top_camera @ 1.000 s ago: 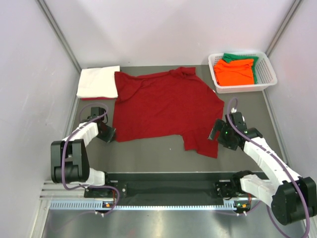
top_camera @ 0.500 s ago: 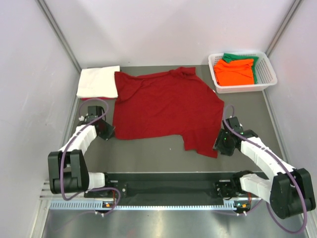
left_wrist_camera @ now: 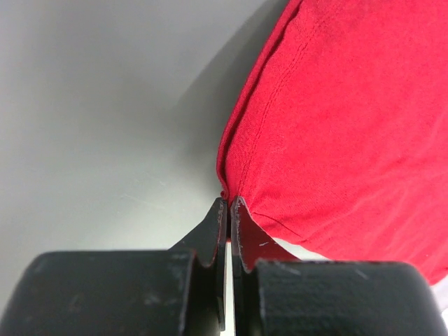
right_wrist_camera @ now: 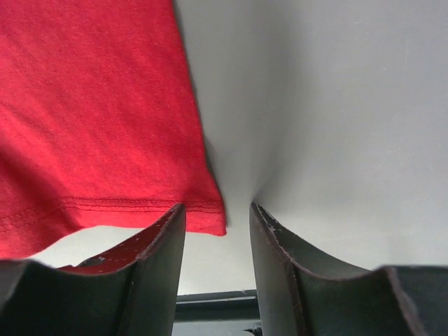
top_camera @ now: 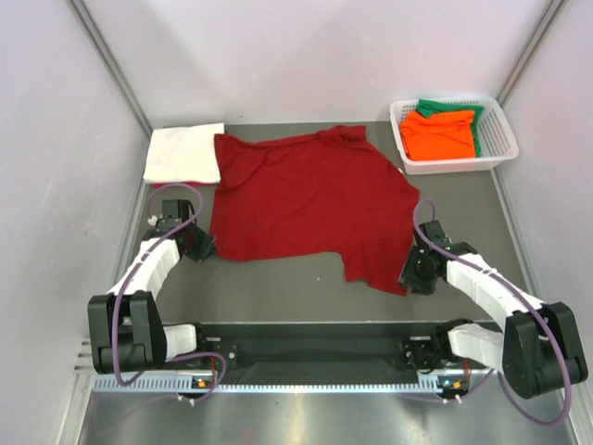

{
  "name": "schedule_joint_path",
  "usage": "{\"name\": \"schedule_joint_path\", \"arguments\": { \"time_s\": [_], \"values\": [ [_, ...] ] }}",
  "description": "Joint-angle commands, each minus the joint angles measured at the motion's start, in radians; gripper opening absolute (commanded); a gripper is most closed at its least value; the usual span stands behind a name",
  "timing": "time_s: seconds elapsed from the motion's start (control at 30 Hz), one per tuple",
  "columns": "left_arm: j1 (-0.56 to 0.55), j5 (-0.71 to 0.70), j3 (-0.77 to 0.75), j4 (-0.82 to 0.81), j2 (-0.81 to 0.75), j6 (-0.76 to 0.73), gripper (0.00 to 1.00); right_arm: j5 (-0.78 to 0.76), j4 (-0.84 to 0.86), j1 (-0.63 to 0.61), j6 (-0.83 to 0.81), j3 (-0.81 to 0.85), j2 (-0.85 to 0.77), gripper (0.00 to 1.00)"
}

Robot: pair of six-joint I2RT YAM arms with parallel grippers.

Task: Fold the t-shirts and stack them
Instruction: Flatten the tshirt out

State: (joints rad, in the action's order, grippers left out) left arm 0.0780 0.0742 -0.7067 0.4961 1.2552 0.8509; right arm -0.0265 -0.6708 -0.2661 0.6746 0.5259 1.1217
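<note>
Left end effector (left_wrist_camera: 229,202) pinches a hem corner of the red shirt (left_wrist_camera: 336,126) — right end effector (right_wrist_camera: 215,208), spread, straddles the other corner.

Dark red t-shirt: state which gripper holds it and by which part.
The left gripper pinches the dark red t-shirt by its near-left hem corner. The right gripper straddles the near-right corner, jaws apart, not gripping.

From where I stand, the green t-shirt (top_camera: 434,107) shows only as a rim, because the orange t-shirt (top_camera: 443,133) lies over the rest of it in the basket (top_camera: 454,167). The tips of the left claw (top_camera: 199,247) and right claw (top_camera: 414,275) are tucked under their own wrists. In the left wrist view the dark red t-shirt (left_wrist_camera: 350,126) runs off the top and right edges. How much hem sits inside the left claw's pinch is hidden.
</note>
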Motion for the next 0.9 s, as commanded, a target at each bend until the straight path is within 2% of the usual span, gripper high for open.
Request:
{"name": "schedule_joint_path", "arguments": {
  "time_s": [0.0, 0.23, 0.3, 0.33, 0.37, 0.47, 0.67, 0.8, 0.87],
  "values": [
    [0.000, 0.018, 0.004, -0.019, -0.042, 0.004, 0.00, -0.004, 0.034, -0.015, 0.043, -0.013, 0.038, 0.41],
    [0.000, 0.027, -0.020, -0.016, -0.059, 0.008, 0.00, 0.007, 0.065, -0.038, 0.085, 0.003, 0.093, 0.34],
    [0.000, 0.029, -0.030, -0.013, -0.060, 0.007, 0.00, 0.004, 0.066, -0.036, 0.086, 0.008, 0.104, 0.29],
    [0.000, 0.029, -0.033, -0.013, -0.065, 0.004, 0.00, 0.004, 0.068, -0.038, 0.085, 0.011, 0.107, 0.25],
    [0.002, 0.030, -0.034, -0.013, -0.069, 0.001, 0.00, 0.004, 0.066, -0.038, 0.085, 0.014, 0.118, 0.14],
    [0.000, 0.035, -0.037, -0.017, -0.089, -0.013, 0.00, 0.022, 0.082, -0.038, 0.083, 0.013, 0.119, 0.00],
    [0.000, 0.076, -0.066, -0.041, -0.146, -0.101, 0.00, 0.039, 0.123, -0.035, 0.019, 0.066, -0.014, 0.00],
    [0.002, 0.124, -0.152, -0.071, -0.178, -0.141, 0.00, -0.021, 0.165, -0.015, -0.061, 0.256, -0.187, 0.00],
    [0.002, 0.153, -0.210, -0.114, -0.200, -0.141, 0.00, -0.067, 0.155, -0.004, -0.130, 0.350, -0.209, 0.00]
  ]
}}
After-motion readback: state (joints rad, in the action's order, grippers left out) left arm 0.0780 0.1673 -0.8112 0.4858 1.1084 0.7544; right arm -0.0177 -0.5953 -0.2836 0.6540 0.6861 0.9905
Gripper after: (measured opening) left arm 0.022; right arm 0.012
